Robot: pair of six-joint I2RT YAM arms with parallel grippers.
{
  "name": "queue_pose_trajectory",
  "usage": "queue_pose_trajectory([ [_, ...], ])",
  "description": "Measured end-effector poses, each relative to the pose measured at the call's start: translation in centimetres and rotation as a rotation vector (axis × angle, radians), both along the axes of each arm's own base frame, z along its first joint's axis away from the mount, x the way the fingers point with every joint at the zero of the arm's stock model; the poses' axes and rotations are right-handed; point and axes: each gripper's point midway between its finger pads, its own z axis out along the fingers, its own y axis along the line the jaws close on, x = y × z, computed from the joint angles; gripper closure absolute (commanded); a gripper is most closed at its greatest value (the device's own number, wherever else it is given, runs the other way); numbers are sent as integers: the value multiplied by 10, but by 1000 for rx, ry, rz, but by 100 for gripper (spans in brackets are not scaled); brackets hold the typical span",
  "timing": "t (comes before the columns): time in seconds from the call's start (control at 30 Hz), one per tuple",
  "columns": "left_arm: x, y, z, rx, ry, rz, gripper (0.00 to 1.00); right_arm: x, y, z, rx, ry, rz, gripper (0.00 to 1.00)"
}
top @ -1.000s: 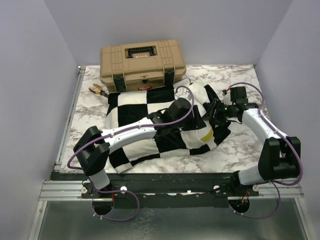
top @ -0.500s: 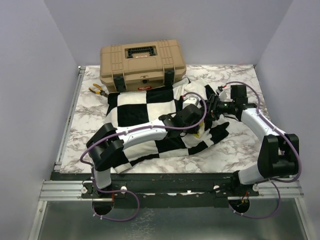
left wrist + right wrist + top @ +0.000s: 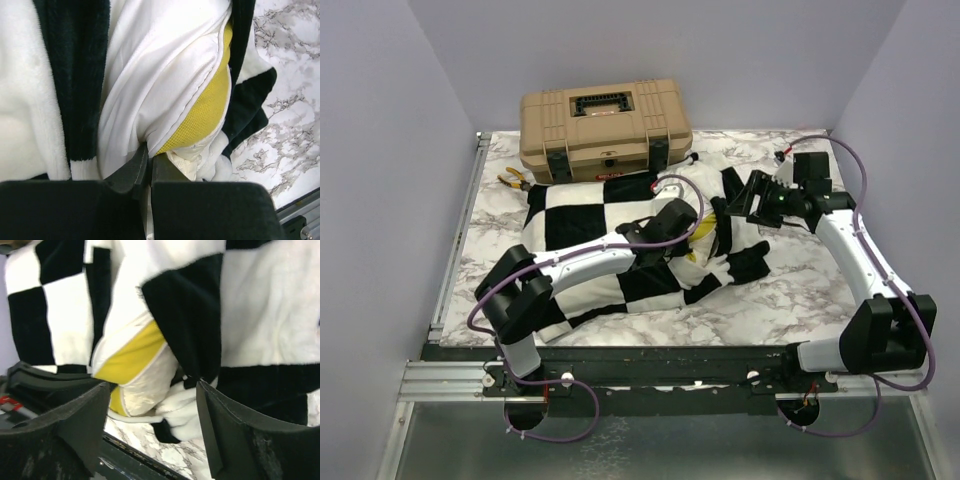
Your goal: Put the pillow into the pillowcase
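The pillowcase (image 3: 590, 215) lies spread on the surface (image 3: 800, 290) just in front of the tan toolbox (image 3: 606, 132), its far edge close to the box's front. Most of the pillow (image 3: 165, 75) looks to be inside it. Only one white corner with the yellow edge strip (image 3: 210, 110) shows, poking out of the case's mouth in front of the toolbox's right end.

The left end effector (image 3: 147, 167) is reached across the case to that corner. Its jaws are pressed almost together, pinching a fold of the pillow's white fabric beside the yellow strip. The right end effector (image 3: 152, 390) hangs just past the toolbox's right corner, facing the mouth. Its jaws are spread wide and it has nothing in its grip.

I'd say this is the closing stage: tucking in the last corner. The next move likely calls for the right one to catch the loose checkered hem and draw it over the corner. Meanwhile the left would push the corner deeper, back toward the toolbox's left end.
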Motion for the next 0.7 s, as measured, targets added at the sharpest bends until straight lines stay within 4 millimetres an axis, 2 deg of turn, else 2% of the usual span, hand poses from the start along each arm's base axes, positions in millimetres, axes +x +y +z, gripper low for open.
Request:
queue_pose_trajectory([
  [0.13, 1, 8, 8, -21, -1, 23, 100, -10, -3, -35, -24, 75, 10, 39],
  [0.3, 1, 10, 14, -39, -1, 35, 100, -26, 7, -85, 19, 220, 43, 39],
  [0.33, 1, 10, 14, -40, 0, 34, 100, -29, 11, -101, 32, 264, 50, 39],
  [0.37, 1, 10, 14, -41, 1, 34, 100, -29, 11, -101, 32, 264, 50, 39],
  [0.43, 1, 10, 14, -44, 3, 34, 100, -31, 18, -114, 48, 292, 71, 42],
  [0.47, 0, 9, 14, -45, 4, 33, 100, -31, 21, -119, 55, 302, 78, 50],
  [0.53, 0, 9, 14, -48, 8, 28, 100, -32, 24, -128, 66, 317, 87, 76],
  [0.6, -1, 8, 14, -51, 12, 22, 100, -32, 28, -133, 77, 325, 96, 94],
  [0.63, -1, 8, 14, -52, 13, 19, 100, -33, 29, -133, 83, 325, 101, 99],
  [0.7, -1, 8, 14, -51, 14, 12, 100, -32, 30, -129, 90, 316, 110, 100],
])
